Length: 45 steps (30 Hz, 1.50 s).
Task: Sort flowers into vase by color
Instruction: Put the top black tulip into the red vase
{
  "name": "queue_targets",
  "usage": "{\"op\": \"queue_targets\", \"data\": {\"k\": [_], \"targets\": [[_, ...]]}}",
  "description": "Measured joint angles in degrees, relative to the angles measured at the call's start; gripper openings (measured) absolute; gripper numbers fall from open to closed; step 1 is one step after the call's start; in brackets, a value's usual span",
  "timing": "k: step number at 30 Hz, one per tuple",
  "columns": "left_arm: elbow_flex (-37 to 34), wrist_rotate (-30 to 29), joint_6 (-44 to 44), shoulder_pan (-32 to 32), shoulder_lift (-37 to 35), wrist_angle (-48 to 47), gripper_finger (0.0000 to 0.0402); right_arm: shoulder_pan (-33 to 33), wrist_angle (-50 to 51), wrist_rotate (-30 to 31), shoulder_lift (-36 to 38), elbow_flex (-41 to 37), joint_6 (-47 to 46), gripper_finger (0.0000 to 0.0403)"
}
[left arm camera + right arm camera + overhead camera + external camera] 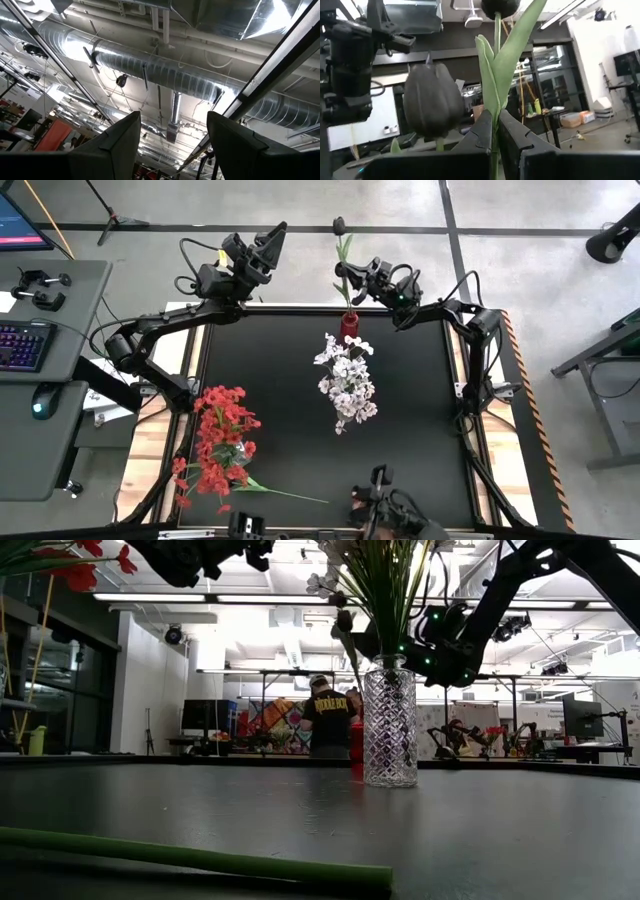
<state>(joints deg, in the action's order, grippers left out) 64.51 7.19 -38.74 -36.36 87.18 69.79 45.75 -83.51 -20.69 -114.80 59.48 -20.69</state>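
A dark flower [339,224] on a green stem stands upright over a small red vase [349,326] at the table's far edge. My right gripper [353,277] is shut on it above the vase. In the right wrist view, a second dark bloom [432,107] shows beside my gripper [495,120]. White flowers [346,380] stand with their stems in a clear cut-glass vase [390,725] mid-table. Red flowers [220,442] are bunched at the near left. My left gripper [272,235] is raised beyond the far left corner, open, pointing up at the ceiling [172,117]. My right gripper pinches the dark flower's stem and the base of its leaves [493,116] between its two fingers. The fingers slant upward from the table's right side and lie across the stem. The stem stands upright, with the bloom above the fingers. Its lower end runs down toward the red vase, hidden by my gripper.
One long green stem [290,492] lies on the table near the front edge, also close in the low view [200,858]. A desk with a keyboard [22,345] stands left of the table. A person [327,722] stands in the room behind.
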Motion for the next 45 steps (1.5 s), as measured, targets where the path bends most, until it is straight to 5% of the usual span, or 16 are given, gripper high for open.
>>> {"op": "queue_targets", "data": {"k": [25,37,45], "targets": [[0.0,0.2,0.0,0.0,0.0,-0.1,0.0216,5.1,7.3,-13.2,0.2,0.0,-5.8,0.0],[0.0,0.2,0.0,0.0,0.0,-0.1,0.0216,5.9,34.4,-15.8,10.0,0.0,10.9,0.0],[0.0,0.2,0.0,0.0,0.0,-0.1,0.0216,6.0,40.5,-16.4,13.0,0.0,13.8,0.0]]}}
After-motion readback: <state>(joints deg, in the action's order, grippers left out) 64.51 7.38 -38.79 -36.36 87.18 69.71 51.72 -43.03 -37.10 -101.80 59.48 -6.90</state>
